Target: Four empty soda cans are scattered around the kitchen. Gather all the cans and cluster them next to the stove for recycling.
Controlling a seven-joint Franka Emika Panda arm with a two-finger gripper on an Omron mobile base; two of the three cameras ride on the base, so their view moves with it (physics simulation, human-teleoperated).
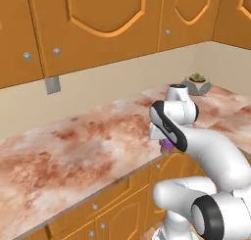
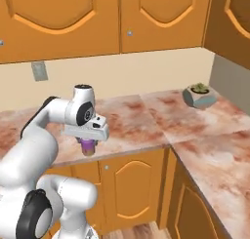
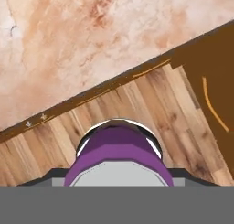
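One purple can in half-closed claw.

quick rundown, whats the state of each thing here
purple soda can: upright, gripped in the hand, held off the counter near its front edge
hand: pointing down, shut on the purple soda can
counter: reddish marble
potted plant: upright, on the counter by the corner
upper cabinets: doors shut
lower cabinets: doors shut
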